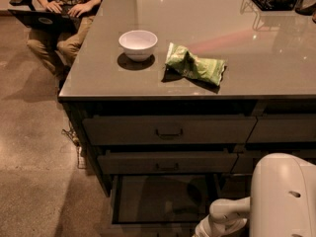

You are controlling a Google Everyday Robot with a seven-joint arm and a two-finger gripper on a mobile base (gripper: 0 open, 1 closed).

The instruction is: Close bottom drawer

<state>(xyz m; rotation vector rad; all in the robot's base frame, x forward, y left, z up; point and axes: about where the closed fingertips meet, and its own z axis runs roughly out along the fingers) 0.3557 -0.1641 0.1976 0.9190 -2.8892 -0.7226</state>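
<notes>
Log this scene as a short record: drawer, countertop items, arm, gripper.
bottom drawer: pulled out, not yet closed
countertop: holds white bowl and green bag, apart
arm: white, low by the open drawer's right front
gripper: past the bottom edge, unseen
person: seated far left with laptop
</notes>
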